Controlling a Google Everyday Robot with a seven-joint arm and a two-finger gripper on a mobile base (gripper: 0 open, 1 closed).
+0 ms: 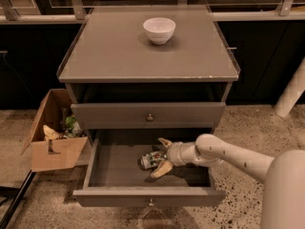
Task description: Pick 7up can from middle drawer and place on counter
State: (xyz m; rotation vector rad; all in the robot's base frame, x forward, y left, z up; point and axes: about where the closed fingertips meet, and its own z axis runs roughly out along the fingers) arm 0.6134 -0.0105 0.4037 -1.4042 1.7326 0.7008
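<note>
1. Locate the 7up can (150, 160). It lies on its side on the floor of the middle drawer (116, 166), approx. at centre, with one silver end facing front-left.

2. Check the gripper (157, 157). It is inside the drawer, entering from the right. The fingers are spread – one finger (165, 142) sits behind the can and the other in front of it, so the can lies between them. The gripper is open around the can. You cannot tell whether either finger touches it.

3. Note the arm (228, 154). It reaches in over the drawer's right side wall from the lower-right corner of the view.

4. Confirm the drawer config. The middle drawer is pulled fully out, and its front carries a small knob (150, 202). The drawer above (109, 114) is closed.

5. Inspect the tabletop (119, 56). A white bowl (159, 29) stands upright near its rear centre – well apart from the can.

6. Note the surroundings. An open cardboard box (52, 151) holding misc. items sits on the floor just left of the cabinet.
</note>
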